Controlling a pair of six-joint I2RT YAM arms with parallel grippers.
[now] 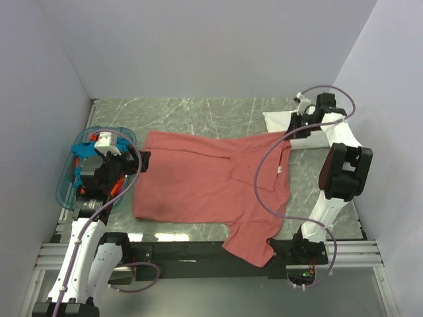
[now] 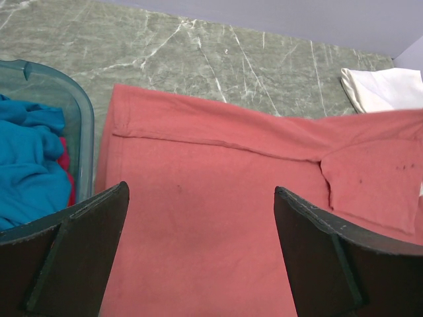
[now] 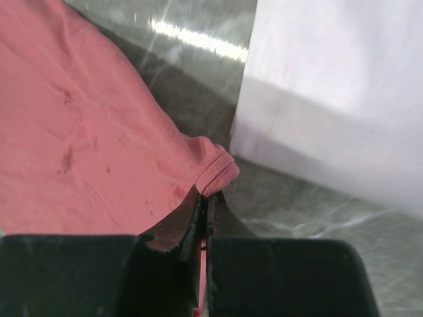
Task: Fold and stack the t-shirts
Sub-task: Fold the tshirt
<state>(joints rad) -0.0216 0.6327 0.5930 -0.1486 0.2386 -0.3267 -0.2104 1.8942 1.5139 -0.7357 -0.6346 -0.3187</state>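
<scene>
Red shirt (image 1: 198, 185) is not folded yet; our right jaws pinch its edge, left jaws wide open. White shirt (image 1: 276, 121) looks done.

A spread-out shirt (image 1: 198, 181) lies across the middle of the table (image 1: 198, 109), one sleeve reaching over the near edge. Just left of it sits a basket (image 1: 63, 191) with more shirts (image 2: 30, 158) in it. A folded shirt (image 1: 276, 121) lies at the far right.
</scene>
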